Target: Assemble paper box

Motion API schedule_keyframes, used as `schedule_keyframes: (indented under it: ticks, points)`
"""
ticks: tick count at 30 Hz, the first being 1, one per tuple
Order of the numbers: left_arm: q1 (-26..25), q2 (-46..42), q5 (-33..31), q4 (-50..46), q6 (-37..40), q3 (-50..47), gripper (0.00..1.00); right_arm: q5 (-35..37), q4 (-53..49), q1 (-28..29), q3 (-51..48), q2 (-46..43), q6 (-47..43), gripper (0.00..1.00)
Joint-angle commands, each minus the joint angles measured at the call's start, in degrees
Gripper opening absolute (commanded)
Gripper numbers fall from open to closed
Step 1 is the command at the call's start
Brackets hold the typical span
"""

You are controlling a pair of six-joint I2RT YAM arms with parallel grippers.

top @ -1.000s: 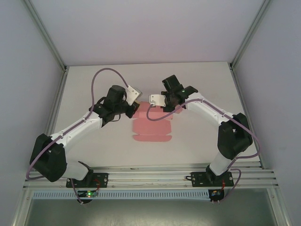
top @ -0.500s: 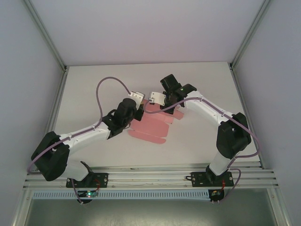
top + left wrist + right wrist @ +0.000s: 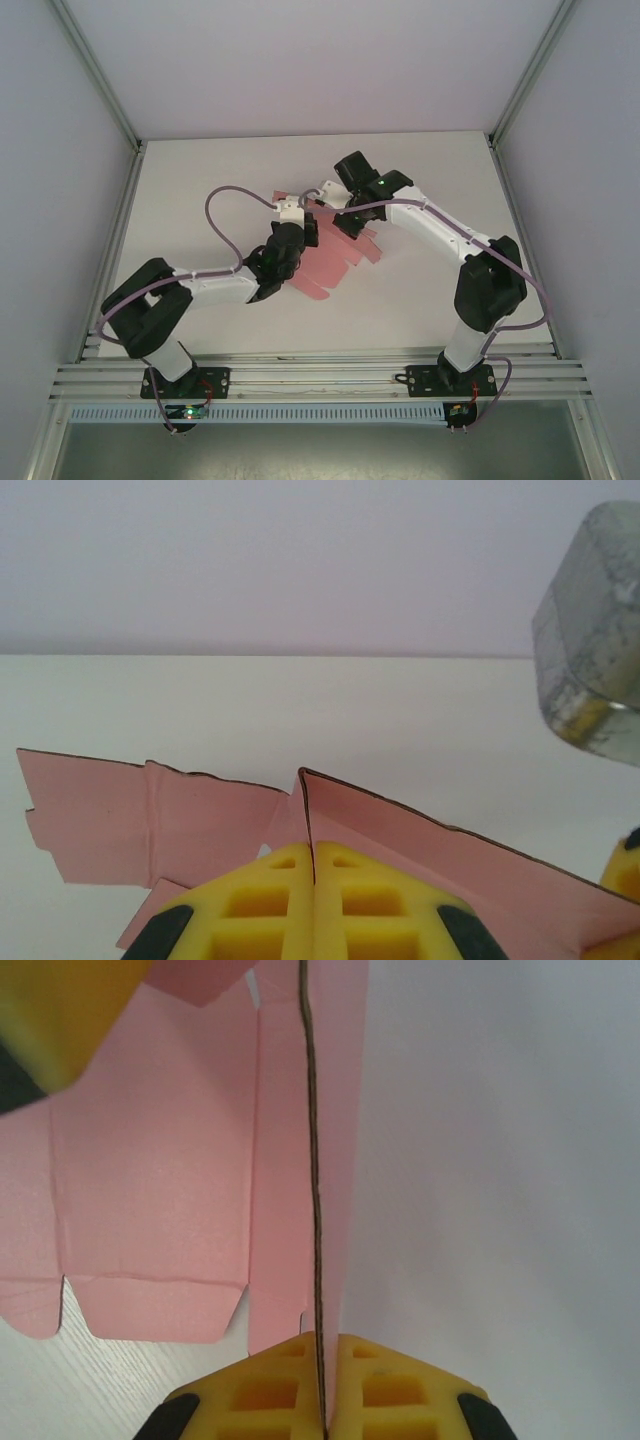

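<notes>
The paper box [image 3: 335, 258] is a flat pink die-cut sheet with flaps, held up off the table between both arms near the middle. My left gripper [image 3: 296, 222] is shut on one folded edge of it; its yellow fingers [image 3: 290, 895] pinch the thin card [image 3: 200, 815] edge-on. My right gripper [image 3: 340, 212] is shut on the opposite upper edge, where its yellow fingers [image 3: 270, 1390] clamp the sheet [image 3: 150, 1180] seen edge-on as a dark line. The sheet tilts down toward the near side, with its flaps hanging loose.
The white table [image 3: 420, 300] lies below, walled by grey panels on three sides. An aluminium rail [image 3: 320, 375] carries both arm bases at the near edge. The left arm's purple cable [image 3: 225, 200] loops above the table. The other gripper's blurred grey body [image 3: 590, 630] hangs close.
The left arm swung right and forward, its gripper now close beside the right one. The sheet has stayed at about the same height and turned, tilting between both grippers.
</notes>
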Motion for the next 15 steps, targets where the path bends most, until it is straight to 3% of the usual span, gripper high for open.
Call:
schedule_keyframes:
  ticks: [1,5,15]
  points:
    - [-3.3,3.9,4.0,4.0,-3.2,1.3,0.05,-4.9,5.9,2.1,4.0,0.1,4.7,0.0]
    - [-5.5,6.5,1.2,8.1,-0.8,2.6,0.05,-5.6,5.9,1.7,4.2,0.3,5.3,0.0]
    - [-5.7,8.6,1.2,8.4,-5.6,4.7,0.09,-5.8,5.4,1.0,4.8,0.6,5.9,0.0]
